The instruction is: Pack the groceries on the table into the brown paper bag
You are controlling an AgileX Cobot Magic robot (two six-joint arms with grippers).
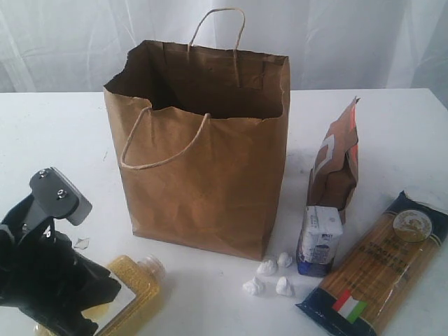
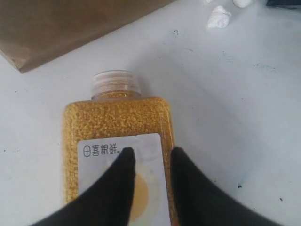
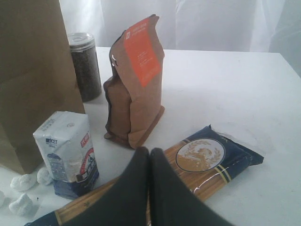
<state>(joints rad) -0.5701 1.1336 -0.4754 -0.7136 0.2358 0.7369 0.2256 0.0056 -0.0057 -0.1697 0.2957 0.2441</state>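
- Lying flat at the near left of the table [image 1: 56, 140], the white-capped yellow-grain bottle [image 1: 136, 280] points its cap at the brown paper bag [image 1: 203, 175], with a strip of bare tabletop between them.
- Your left gripper [image 2: 151, 153] hangs over the bottle's label, fingers slightly apart with nothing between them. You can't tell if it touches.
- Your right gripper [image 3: 149, 151] is closed and empty above the long spaghetti packet [image 3: 202, 155].
- The bag stands upright, mouth open.
- The brown-orange pouch [image 1: 336, 168] and small white-blue carton [image 1: 320, 238] crowd its right side, and white lumps [image 1: 269, 276] sit near its corner.
- You have bare table left of the bag.

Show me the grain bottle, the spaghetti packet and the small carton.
grain bottle [image 2: 117, 120], left wrist view, yellow grain above the label
spaghetti packet [image 1: 378, 262], exterior view, clear middle showing pasta
small carton [image 3: 63, 136], right wrist view, white side
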